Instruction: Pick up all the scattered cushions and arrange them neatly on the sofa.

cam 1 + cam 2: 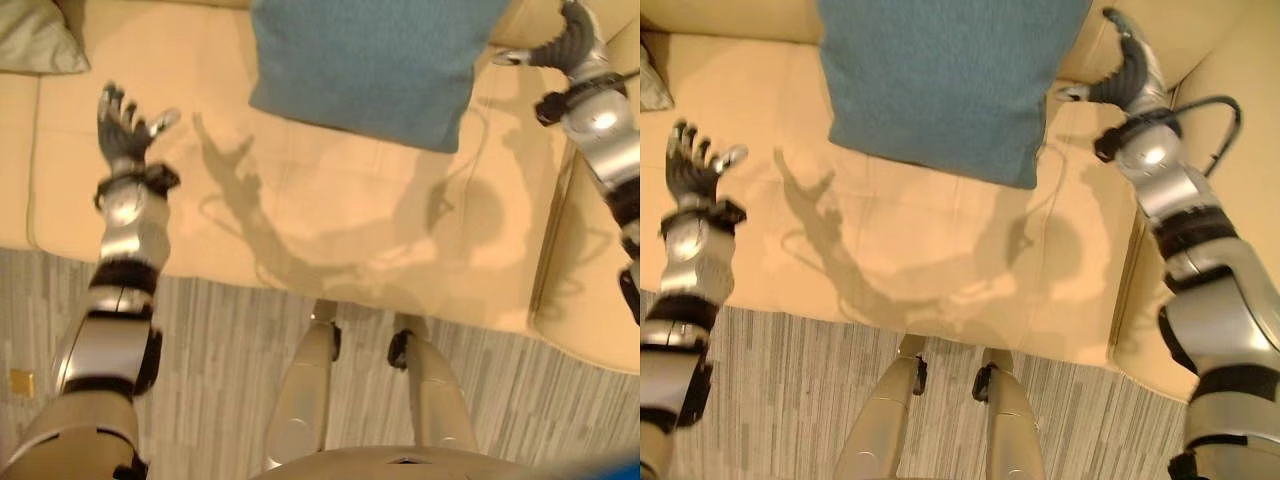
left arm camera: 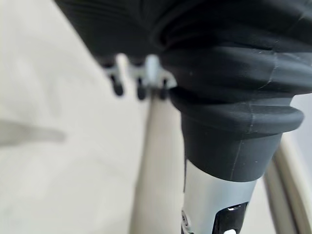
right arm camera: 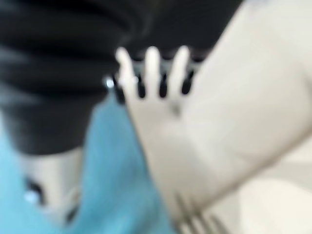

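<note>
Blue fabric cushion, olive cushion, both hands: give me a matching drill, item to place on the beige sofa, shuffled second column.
Items:
1. blue fabric cushion
2. olive-green cushion
3. left hand
4. right hand

Places:
A. far left corner of the beige sofa
B. open, raised over the seat's left part
C. open, beside the blue cushion's right edge
D. middle of the seat, against the back

Pairs: 1-D, 2-A, 3-B, 4-C
</note>
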Available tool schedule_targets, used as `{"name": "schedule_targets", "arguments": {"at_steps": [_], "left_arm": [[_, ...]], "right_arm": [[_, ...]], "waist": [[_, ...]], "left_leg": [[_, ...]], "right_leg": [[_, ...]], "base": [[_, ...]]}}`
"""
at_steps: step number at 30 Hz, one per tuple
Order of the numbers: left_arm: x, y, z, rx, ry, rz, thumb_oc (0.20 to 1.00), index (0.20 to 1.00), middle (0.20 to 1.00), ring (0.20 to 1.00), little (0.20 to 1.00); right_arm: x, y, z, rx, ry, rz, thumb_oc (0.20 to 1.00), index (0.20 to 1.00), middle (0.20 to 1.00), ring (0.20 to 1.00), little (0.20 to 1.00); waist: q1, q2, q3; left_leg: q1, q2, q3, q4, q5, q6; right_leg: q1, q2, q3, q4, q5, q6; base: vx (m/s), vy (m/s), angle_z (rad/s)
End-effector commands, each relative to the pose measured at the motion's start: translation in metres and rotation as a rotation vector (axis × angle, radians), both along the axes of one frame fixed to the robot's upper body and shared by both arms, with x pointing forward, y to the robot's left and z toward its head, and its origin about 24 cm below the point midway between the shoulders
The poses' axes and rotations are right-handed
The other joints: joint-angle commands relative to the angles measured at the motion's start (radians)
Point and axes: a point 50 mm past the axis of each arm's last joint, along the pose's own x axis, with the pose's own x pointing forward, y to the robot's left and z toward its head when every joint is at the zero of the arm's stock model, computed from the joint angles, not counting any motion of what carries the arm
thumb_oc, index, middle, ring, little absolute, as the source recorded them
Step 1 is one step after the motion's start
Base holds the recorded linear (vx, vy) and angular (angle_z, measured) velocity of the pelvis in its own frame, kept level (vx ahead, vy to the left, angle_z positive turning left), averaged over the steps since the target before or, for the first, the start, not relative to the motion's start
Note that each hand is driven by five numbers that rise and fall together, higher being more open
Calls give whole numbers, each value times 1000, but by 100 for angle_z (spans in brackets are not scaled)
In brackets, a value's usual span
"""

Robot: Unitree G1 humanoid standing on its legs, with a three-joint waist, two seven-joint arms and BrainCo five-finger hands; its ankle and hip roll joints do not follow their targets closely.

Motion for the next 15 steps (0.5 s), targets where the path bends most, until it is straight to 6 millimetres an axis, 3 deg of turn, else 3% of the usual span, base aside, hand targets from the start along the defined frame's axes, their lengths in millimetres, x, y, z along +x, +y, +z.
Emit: {"name": "schedule_targets", "arguments": {"at_steps": [1,2,5,6,7,9,10,13,14,15], "left_arm": [[-30,5,-27,129,89,-52,1000,1000,1000,1000,1000],[-30,5,-27,129,89,-52,1000,1000,1000,1000,1000],[-84,-4,-95,87,305,-100,1000,1000,1000,1000,1000],[-93,-8,-107,72,348,-114,1000,1000,1000,1000,1000],[-93,-8,-107,72,348,-114,1000,1000,1000,1000,1000],[-126,-18,-144,12,493,-136,1000,1000,1000,1000,1000],[-126,-18,-144,12,493,-136,1000,1000,1000,1000,1000],[-171,-39,-196,-30,764,-177,1000,1000,1000,1000,1000],[-183,-46,-208,-49,825,-194,1000,1000,1000,1000,1000],[-183,-46,-208,-49,824,-194,1000,1000,1000,1000,1000]], "right_arm": [[-23,-33,-57,-4,140,-24,1000,1000,1000,1000,1000],[-23,-33,-57,-4,140,-24,1000,1000,1000,1000,1000],[-64,-50,-133,88,327,-13,1000,1000,1000,1000,1000],[-72,-53,-148,122,369,-18,1000,1000,1000,1000,1000],[-72,-53,-148,122,369,-18,1000,1000,1000,1000,1000],[-101,-61,-195,193,513,-63,1000,1000,1000,1000,1000],[-101,-61,-195,193,513,-63,1000,1000,1000,1000,1000],[-134,-53,-259,264,738,-97,1000,1000,1000,1000,1000],[-139,-49,-271,272,777,-104,1000,1000,1000,1000,1000],[-139,-49,-271,272,776,-104,1000,1000,1000,1000,1000]], "waist": [[33,-30,-127],[34,-30,-127],[37,-26,-129],[36,-22,-130],[34,-23,-132],[37,-13,-141],[36,-13,-141],[47,-12,-155],[54,-11,-159],[52,-11,-160]], "left_leg": [[86,40,-59,-33,-34,-135],[86,40,-59,-33,-34,-135],[213,49,-63,-33,-58,-130],[242,52,-68,-33,-62,-128],[238,50,-69,-33,-59,-127],[321,61,-85,-33,-70,-125],[321,60,-86,-33,-70,-125],[423,74,-109,-33,-87,-118],[449,81,-110,-33,-91,-119],[446,79,-112,-33,-88,-118]], "right_leg": [[125,-107,-63,2,-54,150],[125,-107,-63,2,-54,150],[280,-100,-99,2,-94,142],[313,-99,-107,2,-102,140],[310,-101,-109,2,-100,140],[414,-92,-144,2,-135,129],[413,-92,-144,2,-135,129],[535,-68,-180,5,-175,110],[562,-61,-186,8,-187,104],[561,-62,-188,7,-185,104]], "base": [[30,-35,7],[58,-73,14],[101,-83,18],[56,-49,21],[113,-62,26],[105,-69,39],[37,-45,44],[97,-74,26],[35,-31,26],[69,-60,25]]}}
